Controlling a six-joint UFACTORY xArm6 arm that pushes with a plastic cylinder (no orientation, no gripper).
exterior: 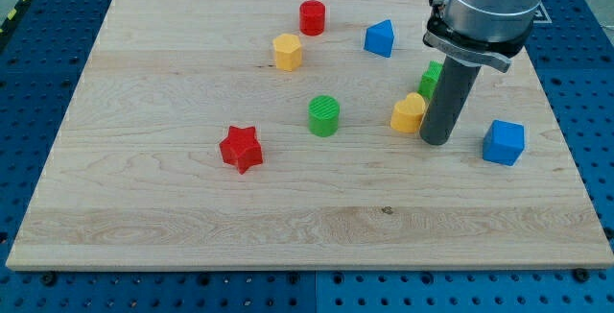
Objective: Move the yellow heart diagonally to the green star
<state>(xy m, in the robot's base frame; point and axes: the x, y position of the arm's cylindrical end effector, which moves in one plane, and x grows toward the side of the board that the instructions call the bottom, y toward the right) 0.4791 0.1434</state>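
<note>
Eight blocks sit on the wooden board (144,227) you are viewing. Your yellow heart (408,113) lies right of centre, with the green star (431,78) just beside it at one o'clock, largely hidden behind the rod. Your tip (435,141) rests on the board touching or nearly touching the heart's side at about four o'clock. No claw exists on this rig, so there is nothing to spread or pinch; the rod only pushes. Judging by this, the push is nearly finished: the next move looks like a short nudge toward one o'clock. Farther out, a green cylinder (324,116) sits at nine o'clock, a blue cube (504,142) at three, and a blue block (380,38), yellow hexagon (287,52), red cylinder (312,17) and red star (241,149) beyond.
</note>
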